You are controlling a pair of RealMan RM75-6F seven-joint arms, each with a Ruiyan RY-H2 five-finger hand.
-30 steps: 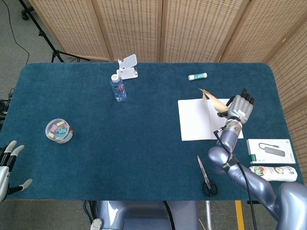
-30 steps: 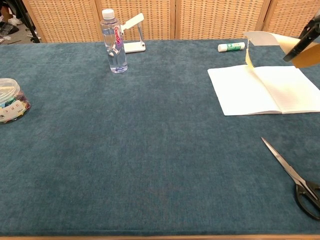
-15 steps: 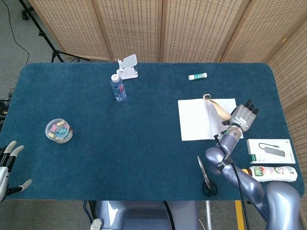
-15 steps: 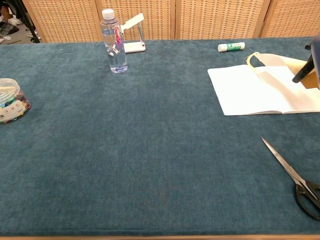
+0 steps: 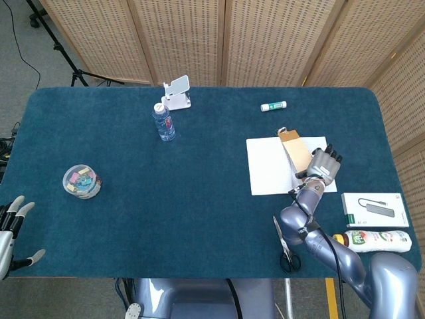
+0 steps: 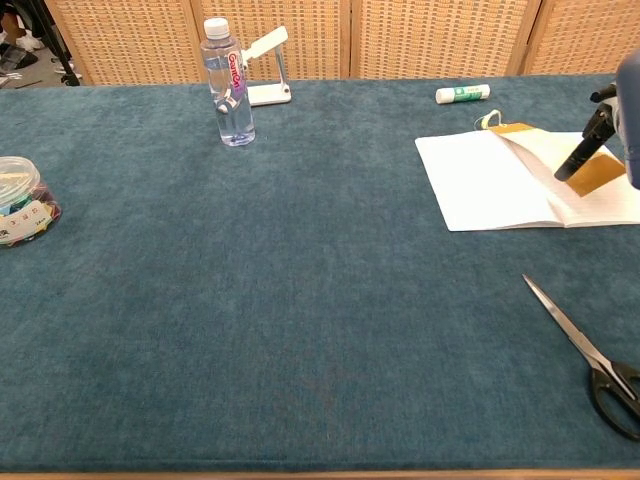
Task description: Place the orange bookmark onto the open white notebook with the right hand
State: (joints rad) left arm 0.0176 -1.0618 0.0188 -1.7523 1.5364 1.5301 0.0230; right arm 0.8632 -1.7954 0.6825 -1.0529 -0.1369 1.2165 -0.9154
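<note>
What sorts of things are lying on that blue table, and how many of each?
Stationery: 4 (notebook, bookmark, glue stick, scissors)
Bottles: 2 (water bottle, white bottle)
Jar of clips: 1
Phone stand: 1
Boxed cable: 1
Total: 9

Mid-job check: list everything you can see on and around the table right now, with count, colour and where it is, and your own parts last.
Table: one, dark teal cloth top.
Notebook: one, white, open, right of centre.
Bookmark: one, orange-brown, lying on the notebook under the right hand's fingers.
Water bottle: one, clear, far left-centre.
Phone stand: one, white, far edge behind the bottle.
Glue stick: one, white and green, far edge.
Clip jar: one, clear with coloured contents, left side.
Scissors: one, black handles, near edge.
Box: one, white, right edge.
Tube: one, white and green, beside the box.
Left hand: over the table's near left corner, holding nothing.
Right hand: on the bookmark.
</note>
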